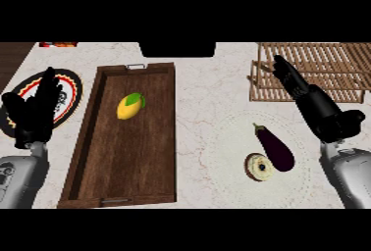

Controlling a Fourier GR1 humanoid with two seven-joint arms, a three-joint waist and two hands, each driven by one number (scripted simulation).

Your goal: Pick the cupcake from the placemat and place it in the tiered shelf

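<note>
The cupcake [258, 166], seen from above as a pale round with a dark middle, sits on a faint round placemat [232, 132] at the right of the counter. A dark purple eggplant [276, 148] lies right beside it on the same mat. The wooden slatted tiered shelf [319, 56] stands at the back right. My right hand [330, 117] is open, fingers straight and pointing up-left over the shelf's front edge, above and to the right of the cupcake, apart from it. My left hand [33, 117] rests open at the left edge, fingers up.
A long dark wooden tray [94, 147] lies in the middle-left with a yellow mango [130, 107] in it. A round black plate with red and cream rings [69, 95] lies under my left hand. A black object [177, 49] stands at the back centre.
</note>
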